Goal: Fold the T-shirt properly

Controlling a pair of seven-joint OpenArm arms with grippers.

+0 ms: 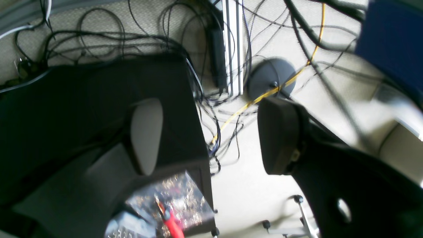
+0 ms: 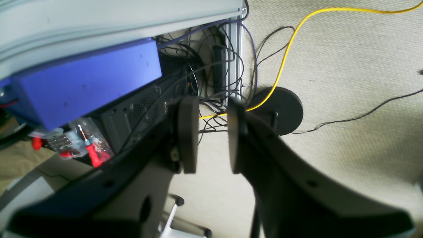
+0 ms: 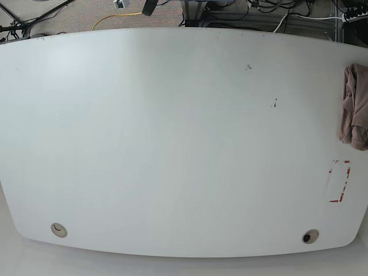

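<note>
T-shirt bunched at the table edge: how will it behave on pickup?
The T-shirt lies crumpled in soft folds, so probably floppy, draping from any pinch. It looks thin, likely light. On the smooth white table it may slide when pushed.

Soft, thin, crumpled mauve cloth T-shirt (image 3: 353,106) on smooth, faintly glossy white table (image 3: 172,144); matt black plastic gripper fingers (image 2: 188,132); rough beige woven carpet (image 2: 347,66).

Surface: white table (image 3: 172,144) (two grommet holes near the front edge) | Load: bunched T-shirt (image 3: 353,106) lain at the right edge | Marking: red tape outline (image 3: 340,181) noted just below it
</note>
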